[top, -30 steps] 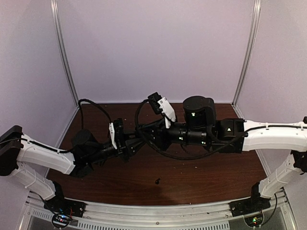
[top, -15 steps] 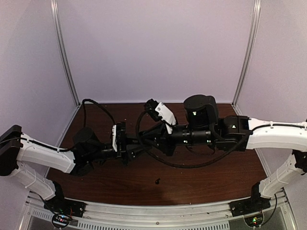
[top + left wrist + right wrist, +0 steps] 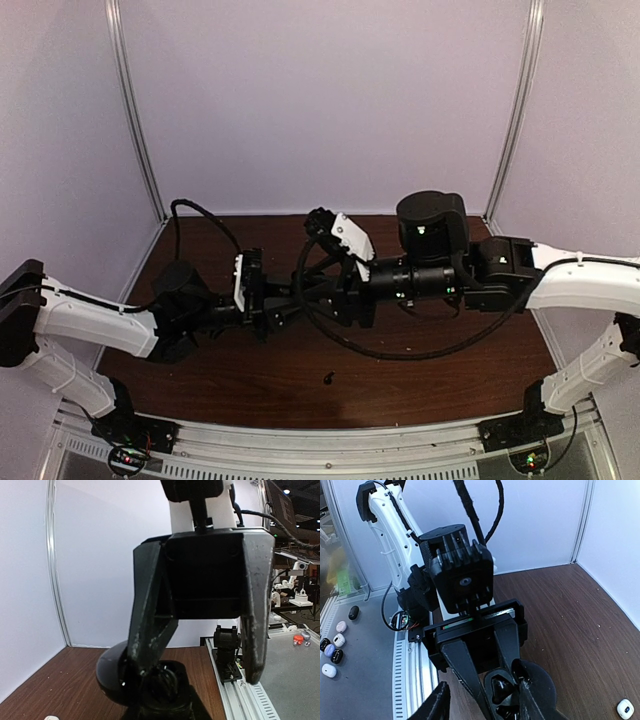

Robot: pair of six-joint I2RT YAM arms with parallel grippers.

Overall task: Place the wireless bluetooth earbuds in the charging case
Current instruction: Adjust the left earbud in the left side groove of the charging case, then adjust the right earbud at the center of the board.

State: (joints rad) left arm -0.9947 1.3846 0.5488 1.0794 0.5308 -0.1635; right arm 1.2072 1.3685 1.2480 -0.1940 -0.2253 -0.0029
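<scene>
While the left gripper point(image 3: 501, 690) is clenched on the round black case point(image 3: 540, 685) and holds it up between the arms, my right gripper point(image 3: 196, 672) stands with jaws apart and nothing between them. One of its fingers is down at the case's open face.

I judge the step in hand to be seating a bud, though the wells are too dark for me to tell what lies in them. One black bud point(image 3: 328, 378) lies on the table point(image 3: 450, 370) near the front edge, well apart from the case. A small white piece point(image 3: 624, 708), likely a white bud, lies on the wood off to one side.

To do this well I would have the case level, wells facing the right fingers. I would bring a bud in stem first and let go only once it sits flush.

The case is a glossy domed shell, slippery under hard plastic fingers. The buds are tiny, smooth and rounded, so they may roll or skid. Against the dark wood grain the black bud barely shows.
</scene>
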